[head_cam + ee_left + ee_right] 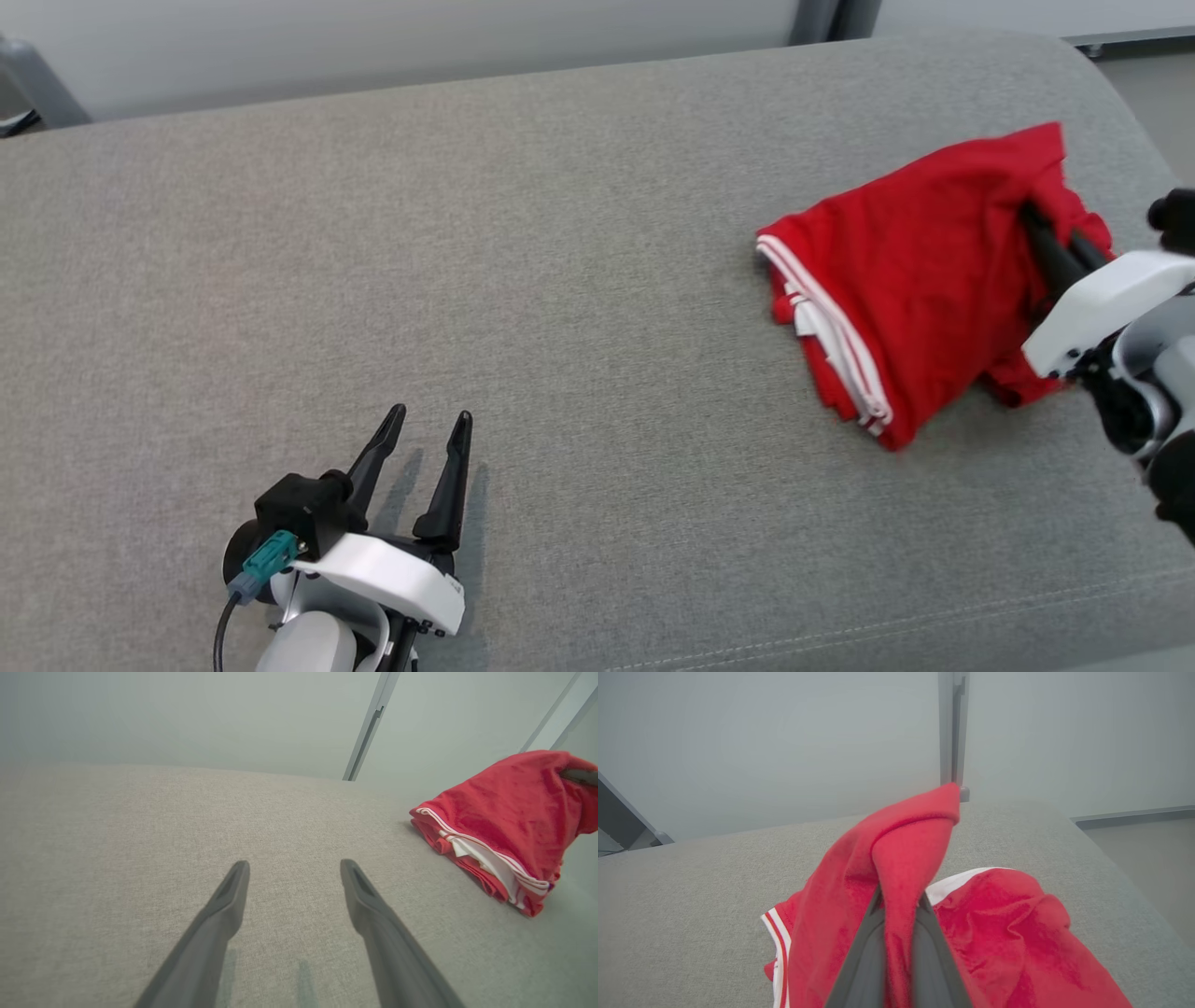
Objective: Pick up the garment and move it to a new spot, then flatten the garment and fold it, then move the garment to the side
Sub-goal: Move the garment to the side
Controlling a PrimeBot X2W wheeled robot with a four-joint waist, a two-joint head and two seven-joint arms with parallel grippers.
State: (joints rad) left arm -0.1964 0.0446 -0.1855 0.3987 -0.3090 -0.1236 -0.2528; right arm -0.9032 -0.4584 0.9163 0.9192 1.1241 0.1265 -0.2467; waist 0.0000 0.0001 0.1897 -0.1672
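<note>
The garment [920,271] is a red piece with white stripes along its edge, folded into a bundle at the right of the grey cushioned surface [560,280]. My right gripper [1050,233] is shut on a pinched fold of the garment [901,858], lifting its right side so the cloth tents upward. The left edge of the garment [504,826] still rests on the surface. My left gripper [434,425] hovers open and empty at the lower left, far from the cloth; its two fingers [224,905] point across bare fabric.
The grey surface rounds off at its right end [1120,112], with floor [1134,844] beyond it. A pale wall [420,37] with a vertical grey post [952,728] runs behind. Stitching marks the front edge [887,625].
</note>
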